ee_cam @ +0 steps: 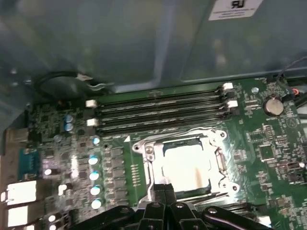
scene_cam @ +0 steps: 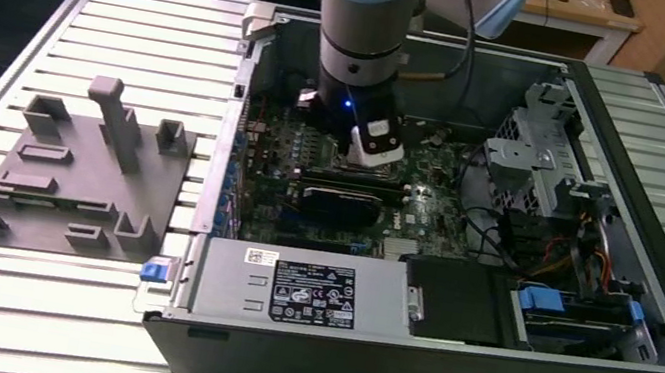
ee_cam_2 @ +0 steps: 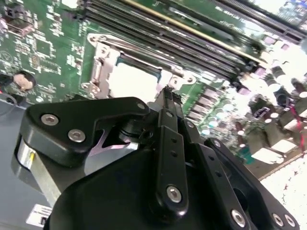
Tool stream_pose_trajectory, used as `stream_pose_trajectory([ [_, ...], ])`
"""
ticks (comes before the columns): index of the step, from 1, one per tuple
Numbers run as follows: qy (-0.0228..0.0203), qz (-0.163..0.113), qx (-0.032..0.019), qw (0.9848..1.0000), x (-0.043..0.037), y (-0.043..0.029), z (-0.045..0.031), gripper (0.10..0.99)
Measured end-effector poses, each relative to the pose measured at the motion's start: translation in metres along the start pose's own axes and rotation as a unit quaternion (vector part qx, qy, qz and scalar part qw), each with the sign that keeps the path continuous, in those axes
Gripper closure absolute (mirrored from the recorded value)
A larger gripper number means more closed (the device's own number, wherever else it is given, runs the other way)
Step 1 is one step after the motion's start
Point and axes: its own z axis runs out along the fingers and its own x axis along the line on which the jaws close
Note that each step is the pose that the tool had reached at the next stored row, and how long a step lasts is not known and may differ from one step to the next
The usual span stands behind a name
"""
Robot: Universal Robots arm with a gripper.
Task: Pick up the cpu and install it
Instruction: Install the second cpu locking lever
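Hovering just above the socket point(ee_cam: 184, 165), the gripper point(ee_cam: 164, 188) had its fingers pressed together, holding nothing. The cpu point(ee_cam: 188, 166) lay seated in that socket on the motherboard point(ee_cam: 268, 143), beside the memory slots point(ee_cam: 158, 110).

In the second wrist view the gripper point(ee_cam_2: 169, 93), fingers together, hangs beside the cpu point(ee_cam_2: 132, 81), seated in its metal-framed socket point(ee_cam_2: 98, 72).

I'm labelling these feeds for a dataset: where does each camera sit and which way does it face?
Exterior view: off the arm, above, looking down at the open computer case, grey tray and arm.
First wrist view: on the arm, facing the motherboard; the cpu sits in its socket, end effector at the edge.
Second wrist view: on the arm, behind the end effector, facing the same board.
Both wrist views share the cpu.
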Motion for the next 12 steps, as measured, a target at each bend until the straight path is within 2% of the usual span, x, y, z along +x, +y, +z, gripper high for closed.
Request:
stream_pose_trajectory([
  [7,-0.0025,0.005,0.0070,1.0000,-0.0139,0.0077,0.0046,0.980],
  [12,-0.0055,0.006,0.0222,0.9997,-0.0215,0.0116,0.0066,0.980],
])
